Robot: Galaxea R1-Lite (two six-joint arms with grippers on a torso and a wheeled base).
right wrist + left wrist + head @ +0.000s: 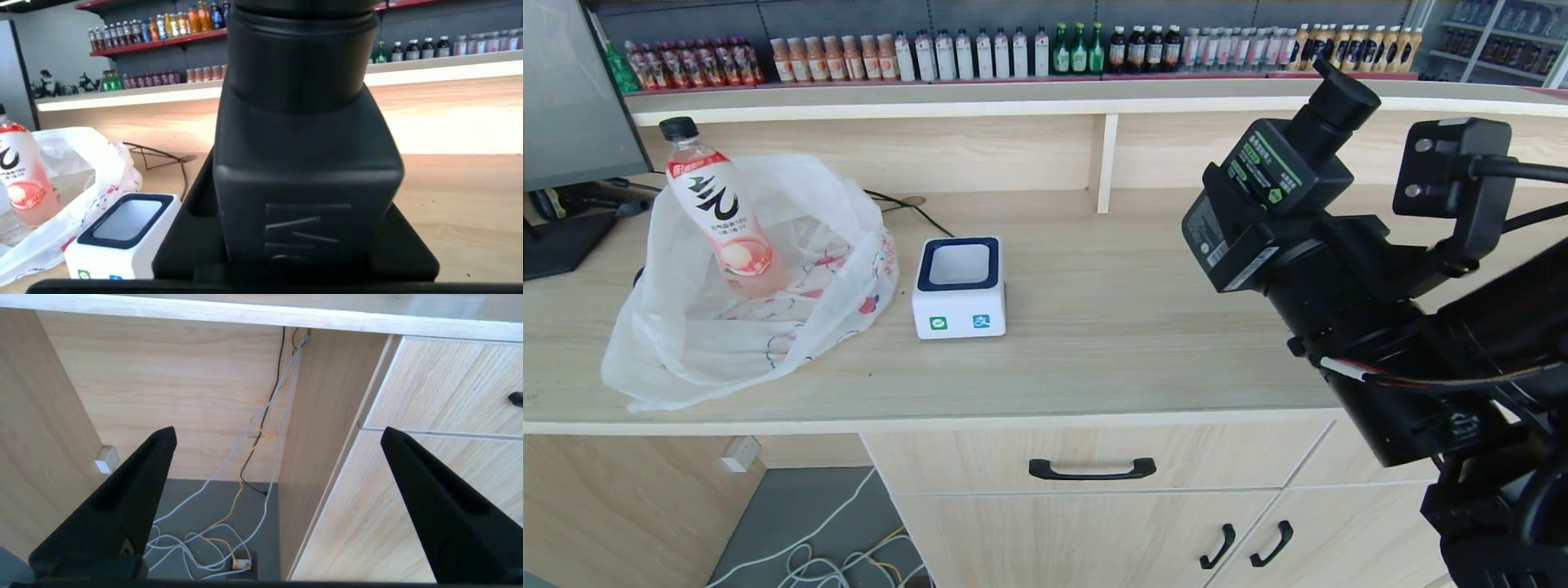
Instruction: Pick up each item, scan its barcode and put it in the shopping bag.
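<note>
Underneath, below the counter (1135, 327) edge, the left gripper (278, 437) hangs with fingers spread wide, nothing between them; cables (260, 433) trail down to the floor beyond. Up top, far left: a translucent shopping bag (768, 327) slumped open, a pink-labelled bottle (723, 216) leaning inside it, black cap up. Just beside the bag sits a white scanner (960, 290) with a dark-rimmed window facing up. Right side: the right arm (1339, 269) is raised over the counter. The right gripper (306, 180) reads as a black block — clenched on a black object.
</note>
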